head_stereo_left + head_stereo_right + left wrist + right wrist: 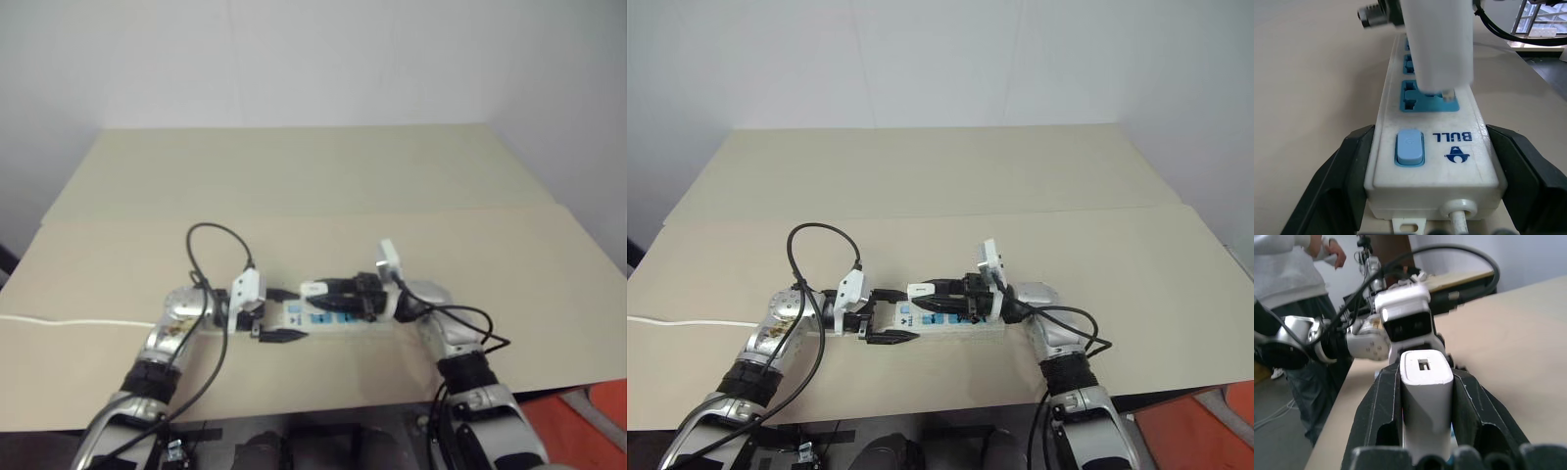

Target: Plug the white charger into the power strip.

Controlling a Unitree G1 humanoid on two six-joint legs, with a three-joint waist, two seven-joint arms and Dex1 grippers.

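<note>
On the table, left pincer clenched around power strip, right pincer grasping white charger over a socket.

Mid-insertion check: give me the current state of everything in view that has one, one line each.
white charger: gripped, prongs at the socket nearest the switch, not fully seated.
power strip: flat on the table, clamped at its switch end.
left gripper: shut on the power strip.
right gripper: shut on the white charger.
</note>
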